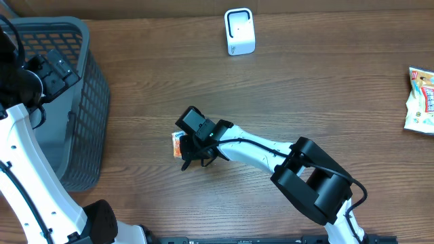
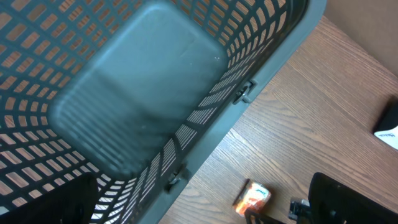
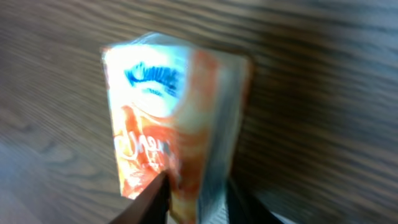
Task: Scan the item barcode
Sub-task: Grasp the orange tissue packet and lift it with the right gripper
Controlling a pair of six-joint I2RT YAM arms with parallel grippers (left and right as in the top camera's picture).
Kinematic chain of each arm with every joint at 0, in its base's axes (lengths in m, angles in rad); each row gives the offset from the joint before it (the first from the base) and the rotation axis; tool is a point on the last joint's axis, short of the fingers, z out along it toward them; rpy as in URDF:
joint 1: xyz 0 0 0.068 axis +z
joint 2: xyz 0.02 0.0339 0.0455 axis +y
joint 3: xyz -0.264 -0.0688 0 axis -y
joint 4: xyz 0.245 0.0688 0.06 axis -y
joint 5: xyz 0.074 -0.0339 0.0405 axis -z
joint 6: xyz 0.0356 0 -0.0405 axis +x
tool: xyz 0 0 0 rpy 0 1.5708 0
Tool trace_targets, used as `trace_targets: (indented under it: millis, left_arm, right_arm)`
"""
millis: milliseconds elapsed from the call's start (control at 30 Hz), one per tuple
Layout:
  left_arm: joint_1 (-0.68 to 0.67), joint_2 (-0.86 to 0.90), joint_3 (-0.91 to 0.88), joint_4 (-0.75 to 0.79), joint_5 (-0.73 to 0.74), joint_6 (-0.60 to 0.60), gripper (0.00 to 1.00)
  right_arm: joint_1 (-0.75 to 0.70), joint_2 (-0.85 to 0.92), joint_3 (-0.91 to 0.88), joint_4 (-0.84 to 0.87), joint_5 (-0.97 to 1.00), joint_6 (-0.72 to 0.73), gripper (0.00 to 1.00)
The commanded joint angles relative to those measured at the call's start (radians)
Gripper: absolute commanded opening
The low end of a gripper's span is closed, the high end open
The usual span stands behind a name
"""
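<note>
Right pincer [image 3: 196, 205] grips the near end of the orange packet [image 3: 174, 118].

One wooden table [image 1: 325, 81] carries everything. There are two robot arms, one left arm [image 1: 27, 169] and one right arm [image 1: 258, 150]. There is one grey basket [image 1: 81, 102] and one white scanner [image 1: 239, 31]. Packets number two: one orange packet [image 1: 177, 144] in the middle of the table and one pale packet [image 1: 420, 100] at its right edge.
</note>
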Motion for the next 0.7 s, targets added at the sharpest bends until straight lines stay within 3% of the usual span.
trace_targets:
  millis: [0,200,300,333,467,567,667]
  left_arm:
    - [-0.002,0.000,-0.002,0.001,-0.009,0.012,1.00]
    - [-0.002,0.000,-0.002,0.001,-0.009,0.012,1.00]
    - [-0.002,0.000,-0.002,0.001,-0.009,0.012,1.00]
    - [-0.002,0.000,-0.002,0.001,-0.009,0.012,1.00]
    - [-0.002,0.000,-0.002,0.001,-0.009,0.012,1.00]
    - [-0.002,0.000,-0.002,0.001,-0.009,0.012,1.00]
    - [-0.002,0.000,-0.002,0.001,-0.009,0.012,1.00]
  right_arm:
    - [-0.051,0.008,0.042,-0.119,0.090,-0.009,0.26]
    - [-0.215,-0.007,0.144,-0.386,0.041,-0.285,0.20]
    - [-0.296,-0.007,0.144,-0.449,-0.041,-0.445,0.21]
    - [-0.326,-0.007,0.144,-0.468,-0.065,-0.482,0.25]
    - [-0.449,-0.007,0.144,-0.459,-0.248,-0.566,0.32]
    - [-0.463,-0.007,0.144,-0.435,-0.265,-0.579,0.32]
    - [-0.463,-0.007,0.144,-0.430,-0.317,-0.713,0.36]
